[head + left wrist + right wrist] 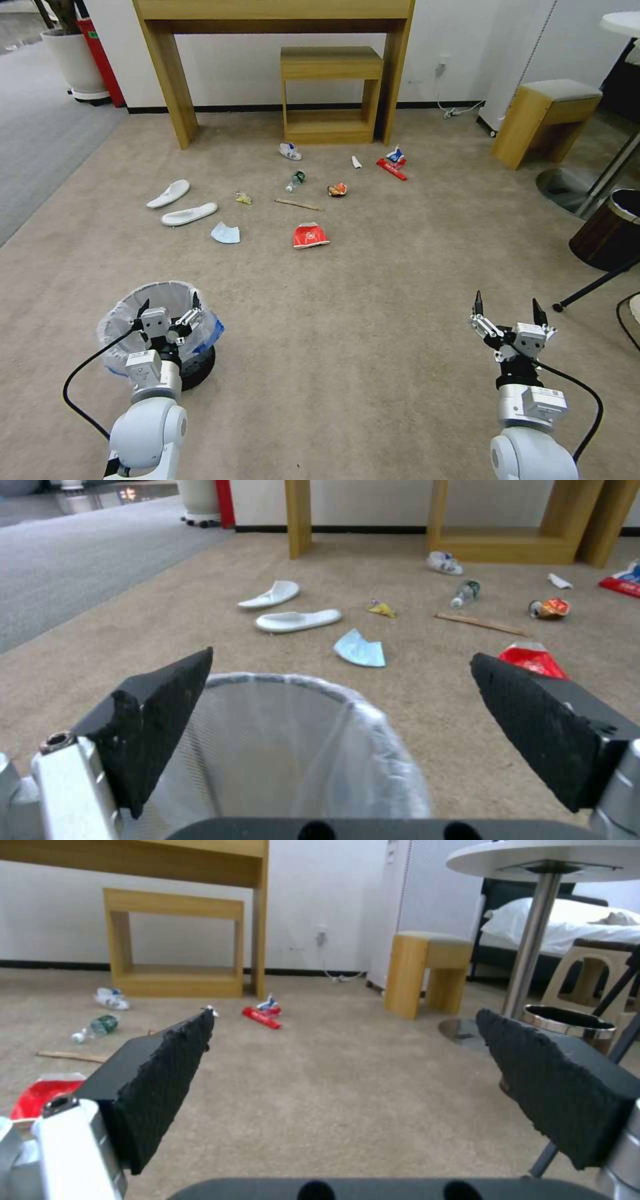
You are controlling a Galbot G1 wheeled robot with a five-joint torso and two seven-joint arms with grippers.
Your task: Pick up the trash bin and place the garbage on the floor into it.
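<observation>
Floor (373,320): beige carpet. One bag-lined trash bin (157,325), upright, directly beneath the left end effector (169,308), whose released jaws straddled its rim; left arm plainly nearer. Right end effector (508,307), also released, hovered well apart over bare carpet. Garbage ahead of both: two slippers (180,205), one red bowl (311,235), one mask (225,233), one stick (297,205), one bottle (295,179).

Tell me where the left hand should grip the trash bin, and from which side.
Probably the rim of the trash bin, from above. It stands upright with its bag-lined mouth open, and the left hand, fingers open, hovers over that mouth. One finger inside and one outside the wall looks like the surest hold.
</observation>
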